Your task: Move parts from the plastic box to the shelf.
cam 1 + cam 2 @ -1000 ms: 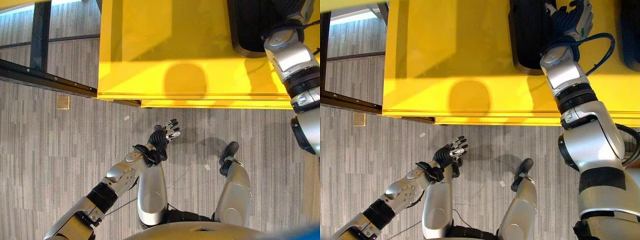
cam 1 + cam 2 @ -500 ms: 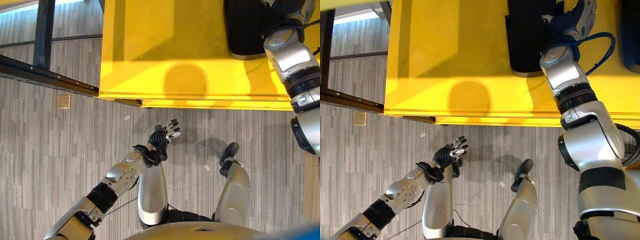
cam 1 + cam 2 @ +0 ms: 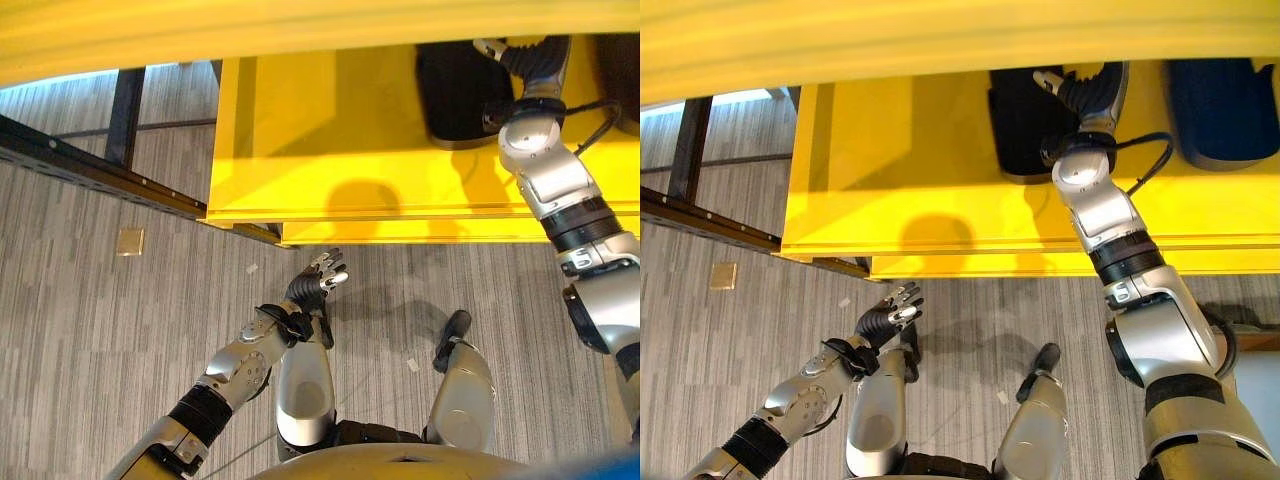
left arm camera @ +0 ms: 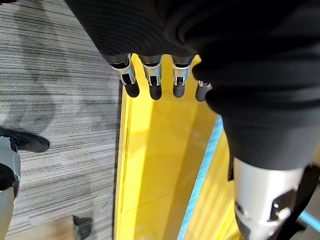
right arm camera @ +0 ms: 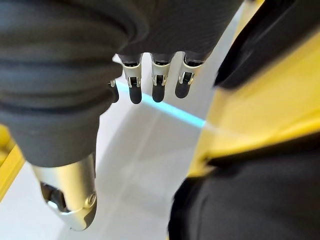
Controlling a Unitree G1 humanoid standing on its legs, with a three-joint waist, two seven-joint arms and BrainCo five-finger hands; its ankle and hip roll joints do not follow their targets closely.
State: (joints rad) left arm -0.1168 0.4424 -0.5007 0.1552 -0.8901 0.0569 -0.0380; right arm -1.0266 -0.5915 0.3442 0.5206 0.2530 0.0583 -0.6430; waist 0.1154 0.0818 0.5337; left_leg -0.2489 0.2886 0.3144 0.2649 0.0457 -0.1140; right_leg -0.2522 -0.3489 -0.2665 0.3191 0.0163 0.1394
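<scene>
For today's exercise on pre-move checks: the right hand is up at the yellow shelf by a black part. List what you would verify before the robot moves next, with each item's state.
1. Right hand empty, fingers straight: ok.
2. Black part resting on the yellow shelf: ok.
3. Right hand fully apart from the black part: cannot tell; they overlap in the eye views.
4. Left hand open, holding nothing, low over the floor: ok.
5. Dark blue part on the shelf, away from the right hand: ok.
</scene>
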